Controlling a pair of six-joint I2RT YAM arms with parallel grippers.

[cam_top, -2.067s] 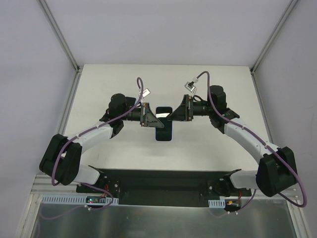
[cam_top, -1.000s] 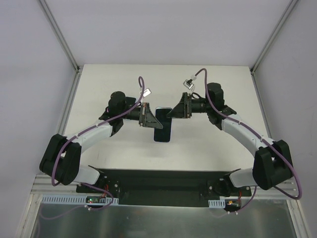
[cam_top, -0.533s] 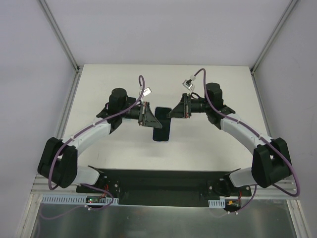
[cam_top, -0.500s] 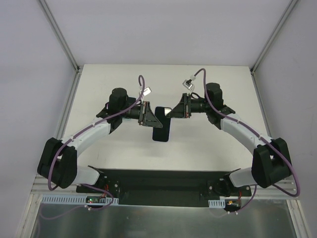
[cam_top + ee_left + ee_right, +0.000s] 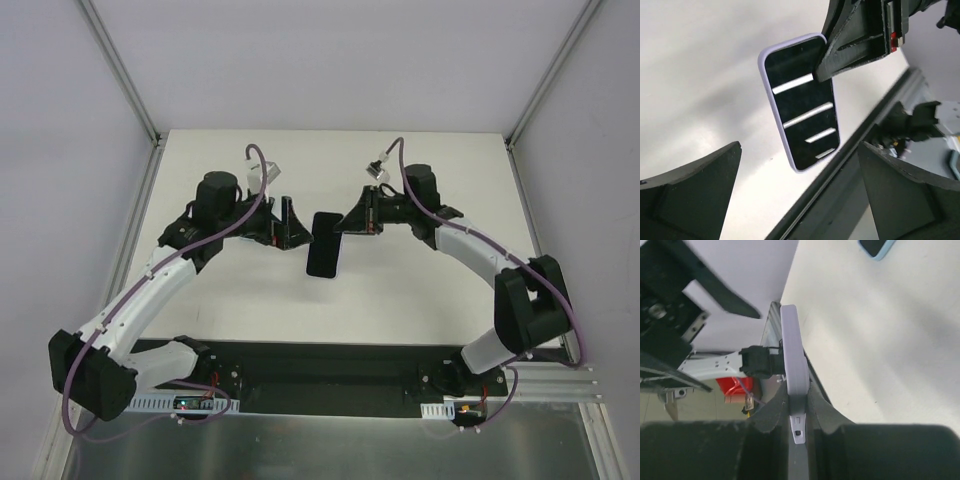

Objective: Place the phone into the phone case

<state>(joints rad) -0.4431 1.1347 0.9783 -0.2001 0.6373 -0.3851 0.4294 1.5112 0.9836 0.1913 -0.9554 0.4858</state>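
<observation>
Lilac case (image 5: 792, 350) goes all round the dark phone (image 5: 802, 107), so the phone looks like it is in the case already. I think the main job is done, or nearly done. I cannot tell if every corner has snapped in.

The two are up in the air in the middle of the top view, above the white table (image 5: 420, 290), and tipped a bit. The right gripper (image 5: 798, 395) pinches one long edge of the case, at the upper right of the phone in the left wrist view. The left gripper (image 5: 287, 222) is just left of the phone, with its fingers (image 5: 695, 190) spread wide and touching nothing.

What may be left is a last press on the corners and laying it down.

At the upper right of the right wrist view lies a dark thing with a blue edge (image 5: 876, 246). I cannot tell what it is.
</observation>
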